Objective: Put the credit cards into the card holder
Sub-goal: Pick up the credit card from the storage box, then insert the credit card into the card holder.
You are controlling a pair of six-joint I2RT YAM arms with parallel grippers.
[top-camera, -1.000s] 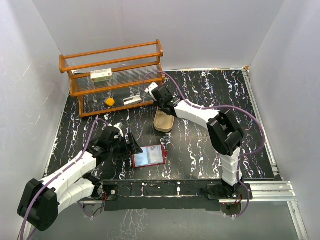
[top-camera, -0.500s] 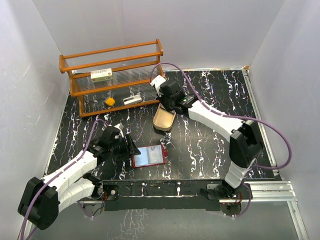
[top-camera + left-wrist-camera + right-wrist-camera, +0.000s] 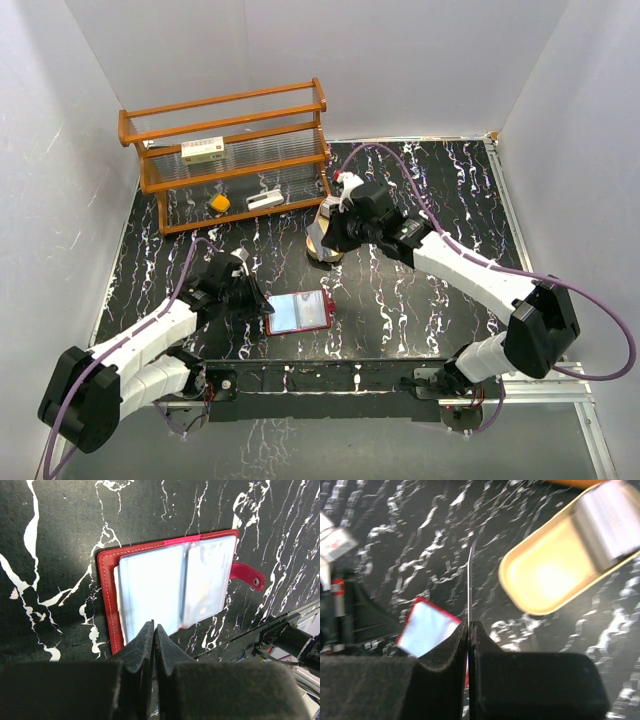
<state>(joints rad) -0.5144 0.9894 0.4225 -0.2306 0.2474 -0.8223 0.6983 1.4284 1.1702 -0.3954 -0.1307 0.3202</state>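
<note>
Seeing the card holder (image 3: 298, 313) lying open and flat near the front edge of the black marbled table (image 3: 400, 300), red cover down, pale bluish pockets facing up, snap tab (image 3: 247, 575) sticking out on the side away from the left arm. Got the left gripper (image 3: 153, 630) down low right at the holder's near edge, fingers pressed together with no gap, tips sitting over the rim of the closest clear pocket. Can't tell from the wrist view whether pinching a bit of that sleeve or just touching it. Over on the other side, got the right gripper (image 3: 470, 625) clamped tight on one credit card (image 3: 470, 580), seen dead edge-on as a thin pale line poking out past the fingertips. Holding it up above the table, right next to the tan oval tray (image 3: 540, 580), well apart from the holder. Looks like a stack of cards (image 3: 607, 522) resting at one end of that tray, pale grey and pretty blurry, so not swearing to it. Further back, spotting an orange wooden rack (image 3: 222, 101) with a white red-labelled box (image 3: 203, 151) on its shelf, plus a small yellow thing (image 3: 218, 204) and a small white thing (image 3: 265, 201) down at the rack's bottom level.
</note>
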